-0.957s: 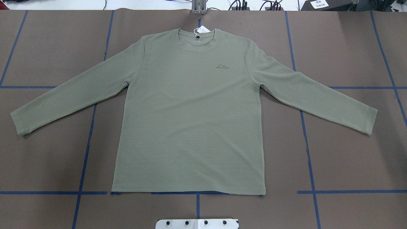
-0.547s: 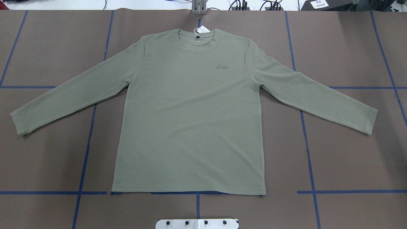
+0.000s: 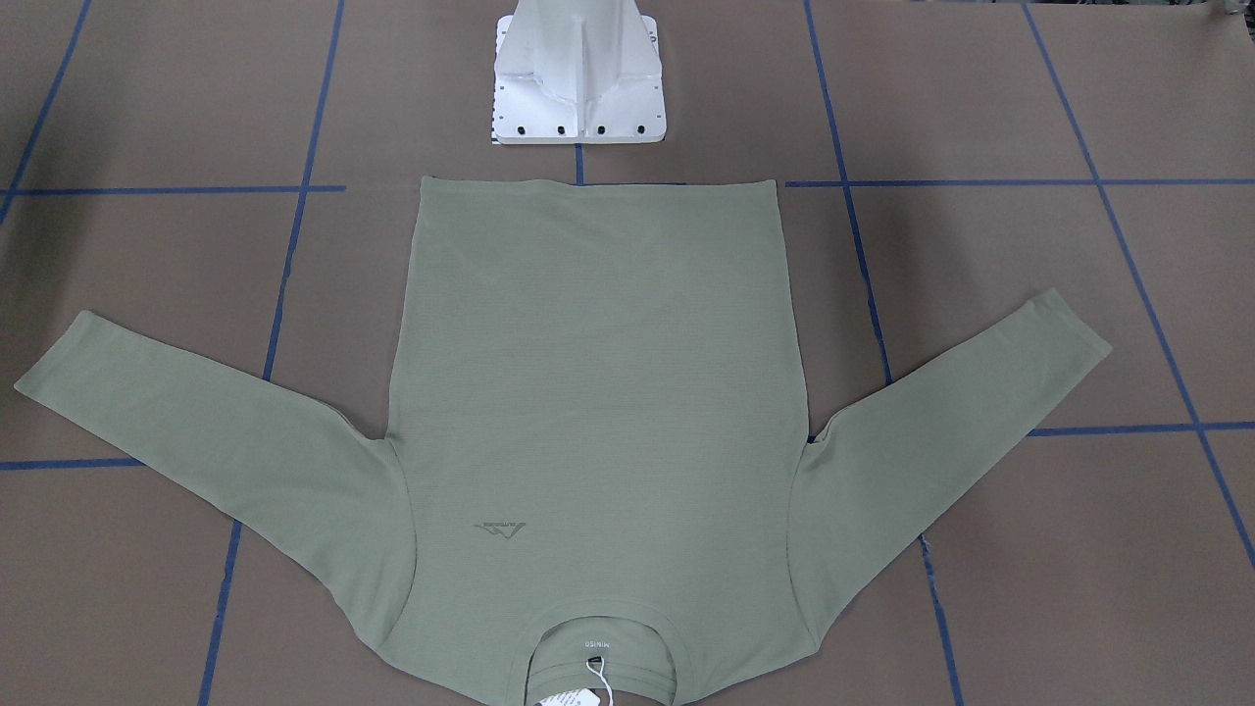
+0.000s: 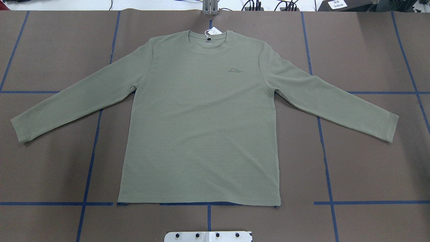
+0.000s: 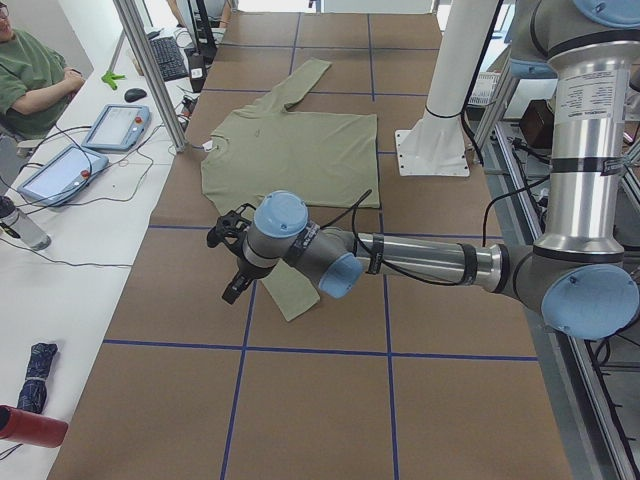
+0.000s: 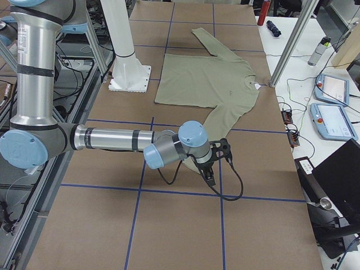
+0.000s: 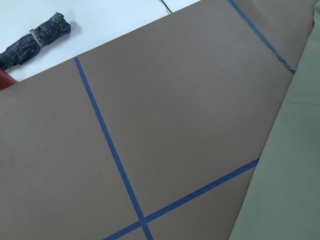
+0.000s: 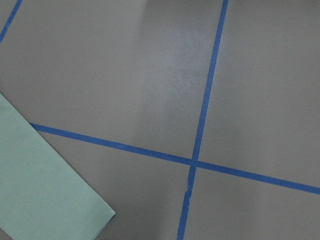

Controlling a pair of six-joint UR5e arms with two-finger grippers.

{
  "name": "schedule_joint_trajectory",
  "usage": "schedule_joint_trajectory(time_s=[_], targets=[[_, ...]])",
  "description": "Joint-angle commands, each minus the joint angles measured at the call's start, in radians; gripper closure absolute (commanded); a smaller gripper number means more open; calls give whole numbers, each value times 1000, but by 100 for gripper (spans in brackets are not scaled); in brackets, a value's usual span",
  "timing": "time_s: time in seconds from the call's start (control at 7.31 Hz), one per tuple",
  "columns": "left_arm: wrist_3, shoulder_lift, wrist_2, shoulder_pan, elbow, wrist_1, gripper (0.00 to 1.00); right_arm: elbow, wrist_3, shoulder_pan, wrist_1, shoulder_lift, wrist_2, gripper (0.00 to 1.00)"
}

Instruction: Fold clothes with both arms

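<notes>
Shirt [image 4: 201,134] lies flat on the worktop [image 4: 369,168], likely soft, light and limp, best pinched at its cuffs [image 4: 20,131]; left gripper [image 5: 232,290] and right gripper [image 6: 211,177] hover nearby, opening impossible to tell.

Open bench [image 4: 369,168] flanks the shirt [image 4: 201,134] on both sides — white pedestal [image 3: 578,78] just past its hem, metal post [image 4: 210,7] by the collar.

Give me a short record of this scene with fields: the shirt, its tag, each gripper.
shirt: sage-green, flat, unfolded, front up, sleeves spread
tag: white, at the collar
left gripper: over the table near the left cuff; open or shut, cannot tell
right gripper: over the table near the right cuff; open or shut, cannot tell
table: brown cover, blue tape lines
</notes>
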Motion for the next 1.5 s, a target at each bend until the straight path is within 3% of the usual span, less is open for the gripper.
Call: schedule_joint_trajectory(time_s=[0.0,0.14,0.27,0.55,0.82,1.37], targets=[[0,0,0,0,4,-4,0,-90,389,-87,325,-39,-33,2],[2,2,-2,0,4,-4,0,-95,610,-200,469,-50,-149,5],[2,2,0,0,6,-4,0,-97,744,-327,516,-50,-267,16],[5,2,-2,0,6,-4,0,-98,842,-523,526,-48,-468,28],[6,2,0,0,6,-10,0,-112,844,-563,538,-57,-480,43],[6,3,-2,0,8,-12,0,-244,841,-568,676,-27,-472,48]])
